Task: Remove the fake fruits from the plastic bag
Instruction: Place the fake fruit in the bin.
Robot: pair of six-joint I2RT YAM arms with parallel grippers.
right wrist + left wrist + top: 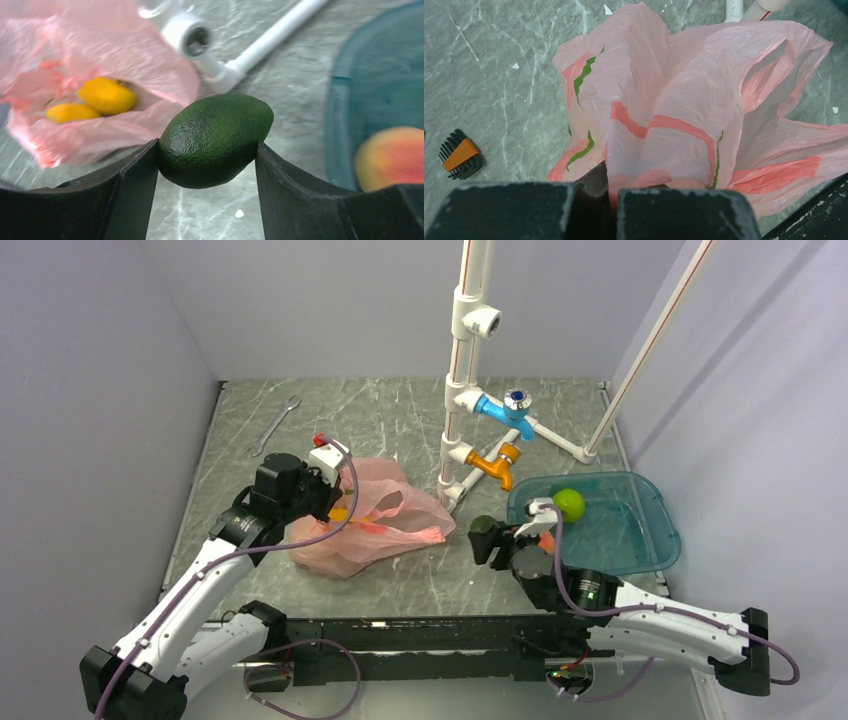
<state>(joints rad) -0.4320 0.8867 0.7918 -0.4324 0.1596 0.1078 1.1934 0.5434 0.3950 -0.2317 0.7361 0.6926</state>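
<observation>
Right claw (pixel 206 147): clamped across a dark green avocado (pixel 220 125), one finger on each flank, the fruit hanging clear above the table (pixel 400 420) between the plastic bag (pixel 674 90) and the teal tub (pixel 600 477).

Left claw (pixel 599 200): pinched together on a gathered fold of the bag.

Two yellow mangoes (pixel 106 95) lie inside the bag's mouth. A green apple (pixel 569 504) and a peach (pixel 390 155) sit in the tub.

Judgement: the avocado is in transit to the tub.

Recommendations:
- Hold the squeeze until the fruit has passed over the rim, since the glossy skin may slip.
- Lower it before letting go.
- Pick bare tub floor away from the apple and peach, so that nothing rolls.
- Keep the left claw's hold on the bag, so that its mouth stays presented.
</observation>
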